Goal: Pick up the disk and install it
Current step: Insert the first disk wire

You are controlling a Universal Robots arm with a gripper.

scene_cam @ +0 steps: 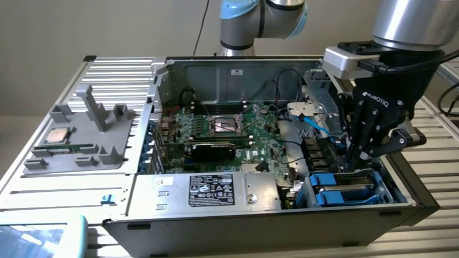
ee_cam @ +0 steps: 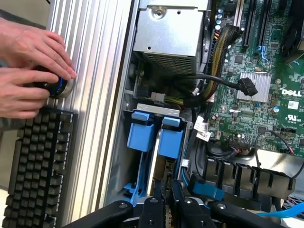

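Closest to the lens, the gripper (ee_cam: pixel 167 205) is clenching the disk (ee_cam: pixel 142 137) edge-on, and the disk's blue carrier frame is standing upright in the drive bay (ee_cam: pixel 127 116) of the open computer case (scene_cam: pixel 287 215). In the exterior view the gripper (scene_cam: pixel 357 158) is reaching down into the case at about four o'clock, with the power supply (scene_cam: pixel 215 189) lying at about seven. A person's hands (ee_cam: pixel 33 52) are resting on a round controller (ee_cam: pixel 64 88) beside a keyboard (ee_cam: pixel 33 166). By my reading, the pick-up is done and the install is in hand, with the disk sitting partly in its slot. Seating it is calling for a straight push, square to the bay walls, with the grip holding firm.
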